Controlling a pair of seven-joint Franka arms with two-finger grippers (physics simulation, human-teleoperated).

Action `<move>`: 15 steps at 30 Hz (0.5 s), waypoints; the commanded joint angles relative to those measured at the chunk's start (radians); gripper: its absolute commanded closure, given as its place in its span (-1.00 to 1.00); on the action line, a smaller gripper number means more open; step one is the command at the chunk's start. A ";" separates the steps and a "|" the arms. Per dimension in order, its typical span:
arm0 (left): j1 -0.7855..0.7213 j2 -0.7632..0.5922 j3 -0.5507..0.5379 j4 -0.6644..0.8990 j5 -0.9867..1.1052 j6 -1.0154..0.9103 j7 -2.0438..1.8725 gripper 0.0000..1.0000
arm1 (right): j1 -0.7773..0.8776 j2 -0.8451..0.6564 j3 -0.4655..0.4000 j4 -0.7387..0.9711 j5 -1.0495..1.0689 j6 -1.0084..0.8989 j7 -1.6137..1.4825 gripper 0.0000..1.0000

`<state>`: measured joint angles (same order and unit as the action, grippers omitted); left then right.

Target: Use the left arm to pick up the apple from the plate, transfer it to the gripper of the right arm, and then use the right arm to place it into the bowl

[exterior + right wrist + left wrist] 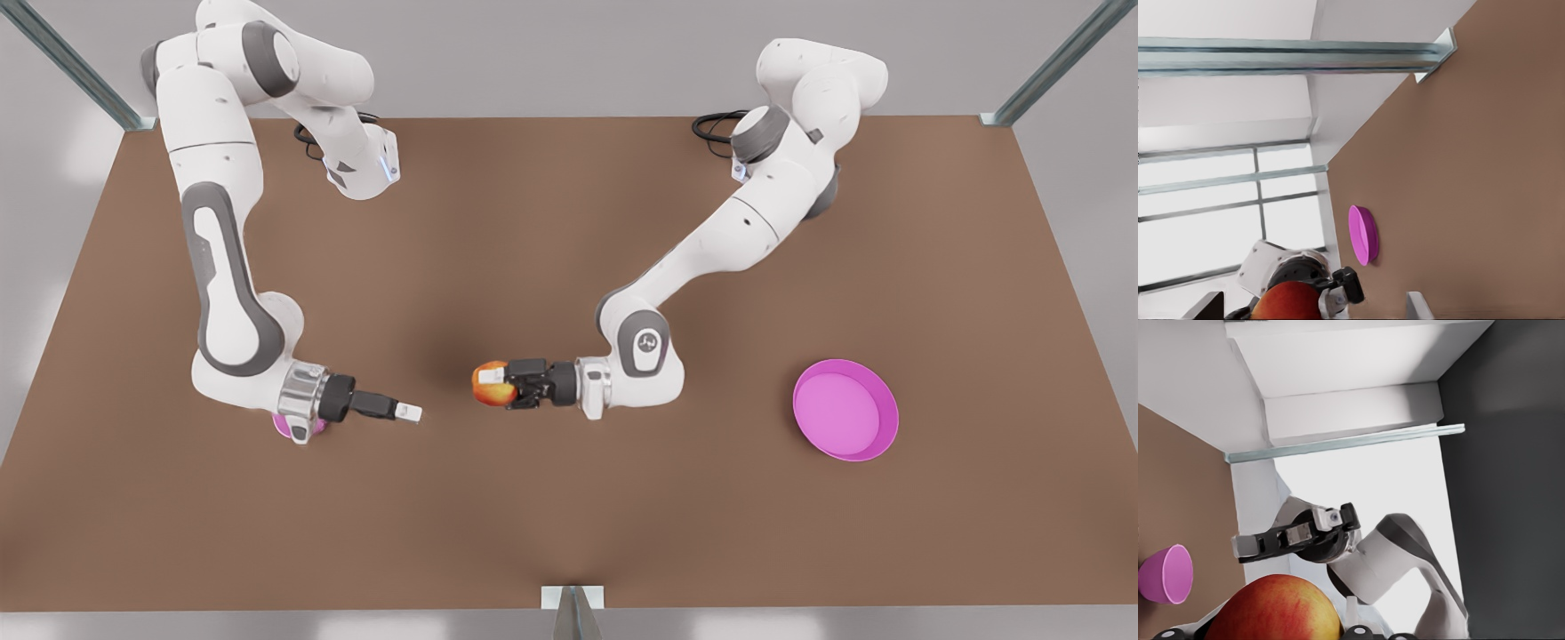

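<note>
Presently, the left arm (711,249), on the front view's right, reaches high over the brown table (569,498) toward its middle. Its broad black gripper, the left gripper (500,384), is clamped on the apple (492,384), which it holds clear of the tabletop, pointed toward the other arm. From the left wrist view the apple (1275,610) sits close before the camera, red with yellow patches.

Opposite it, the right arm (222,293), on the front view's left, is bent down with its silver cuff well above the table. The right gripper (411,412) points toward the apple and stands apart from it, with bare table between them. Its two pale fingertips are spread wide apart and hold nothing; the right wrist view shows that they are open.

Partly hidden beneath the right arm's wrist is the small pink bowl (286,428); the left wrist view shows the bowl (1166,575) standing on the table. The wide pink plate (845,410) lies well apart, toward the front view's right, with nothing on it.
</note>
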<state>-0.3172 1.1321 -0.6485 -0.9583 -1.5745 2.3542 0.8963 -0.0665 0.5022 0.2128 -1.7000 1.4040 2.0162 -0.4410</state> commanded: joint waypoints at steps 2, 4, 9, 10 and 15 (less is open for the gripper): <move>-0.016 0.000 0.001 0.001 -0.010 0.030 0.998 -0.33 | -0.032 -0.025 0.007 -0.055 0.006 -0.189 -0.485 -1.00; -0.017 0.000 0.001 0.001 -0.010 0.030 1.026 -0.33 | -0.033 -0.031 0.007 -0.066 0.004 -0.198 -0.493 -1.00; -0.019 0.003 0.001 0.001 -0.010 0.030 1.052 -0.33 | -0.032 -0.030 0.007 -0.064 0.004 -0.208 -0.505 -1.00; -0.022 0.003 0.001 0.001 -0.010 0.030 1.075 -0.33 | -0.032 -0.028 0.007 -0.063 0.003 -0.208 -0.505 -1.00; -0.040 0.041 -0.002 0.023 -0.012 0.034 1.093 -0.33 | -0.027 -0.010 0.007 -0.050 0.003 -0.206 -0.522 -1.00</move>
<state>-0.3548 1.1697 -0.6496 -0.9406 -1.5834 2.3917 1.4869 -0.0934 0.4914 0.2189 -1.7525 1.4062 1.8304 -0.7268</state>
